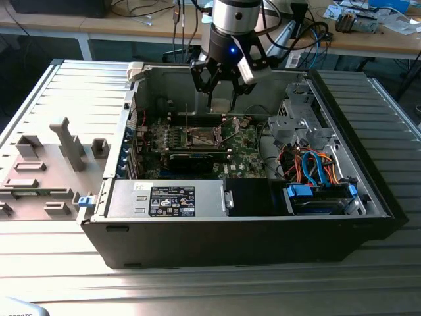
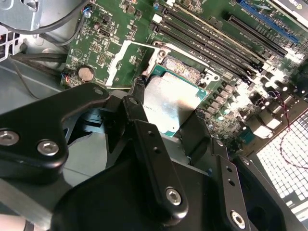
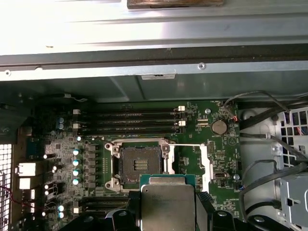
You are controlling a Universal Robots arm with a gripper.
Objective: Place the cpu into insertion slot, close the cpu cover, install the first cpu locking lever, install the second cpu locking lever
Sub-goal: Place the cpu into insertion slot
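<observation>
Gripper (image 1: 220, 89): clamped on the cpu (image 3: 167, 208), chip held flat.
Insertion slot (image 3: 141, 165): bare, below the gripper, just beyond the chip's edge.
Alignment: chip sides roughly square with the slot's.

I work in an electronics workshop: an open black metal computer case (image 1: 230, 245) lies on a ribbed grey metal table (image 1: 197, 289), with a cable-strewn pale wooden workbench (image 1: 99, 25) behind.

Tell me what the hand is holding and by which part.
The hand holds the chip by two opposite edges, near the empty socket.
</observation>
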